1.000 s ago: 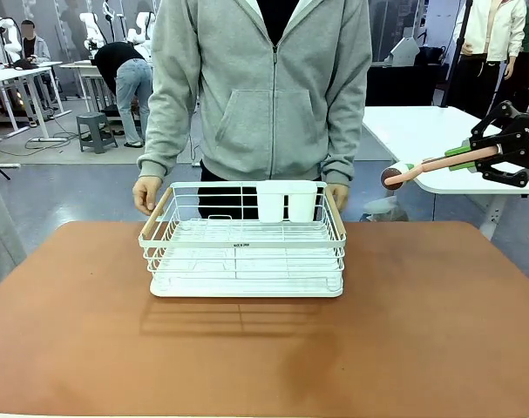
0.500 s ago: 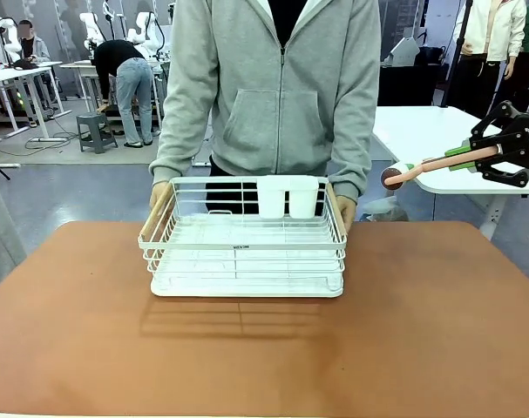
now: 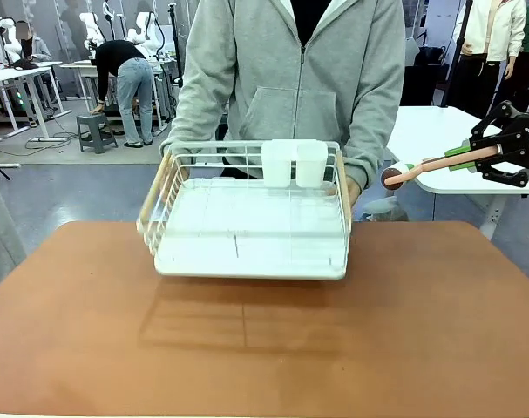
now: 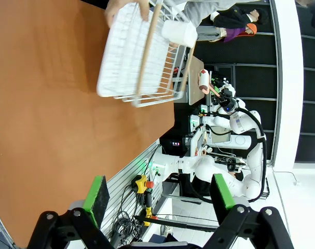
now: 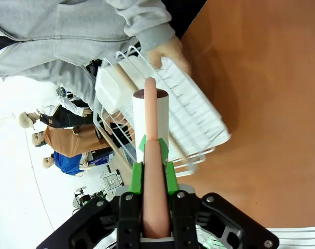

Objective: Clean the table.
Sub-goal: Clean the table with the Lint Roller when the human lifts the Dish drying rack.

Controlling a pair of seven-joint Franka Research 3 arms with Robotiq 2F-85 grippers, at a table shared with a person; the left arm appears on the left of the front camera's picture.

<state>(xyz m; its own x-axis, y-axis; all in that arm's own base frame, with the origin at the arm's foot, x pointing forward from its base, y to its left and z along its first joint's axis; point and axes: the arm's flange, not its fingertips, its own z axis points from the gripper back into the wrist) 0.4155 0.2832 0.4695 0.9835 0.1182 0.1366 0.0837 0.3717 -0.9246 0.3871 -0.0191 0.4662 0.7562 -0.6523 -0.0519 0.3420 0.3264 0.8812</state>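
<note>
**Rack tipped up at mid-bench, roller pinched on my right**

On my left, my left jaws are spread wide, the green pads standing well apart above the near edge of the wide, matte reddish-brown bench.

At the middle of the bench, toward its far side, a person in a grey zip hoodie holds a white wire dish rack with pale wooden side handles. One hand grips one end and the other hand the opposite end. The rack is tilted toward me, far side raised, so its flat white tray bottom faces my front camera. I cannot tell whether its near edge touches the bench. Two white plastic cups hang side by side on the rack's far rail.

On my right, my right jaws are pressed together on a lint roller with a pale pink handle and a white roll. The handle sits between the green pads. The roller hangs off the bench's far right corner, its roll end pointing toward the person.
</note>
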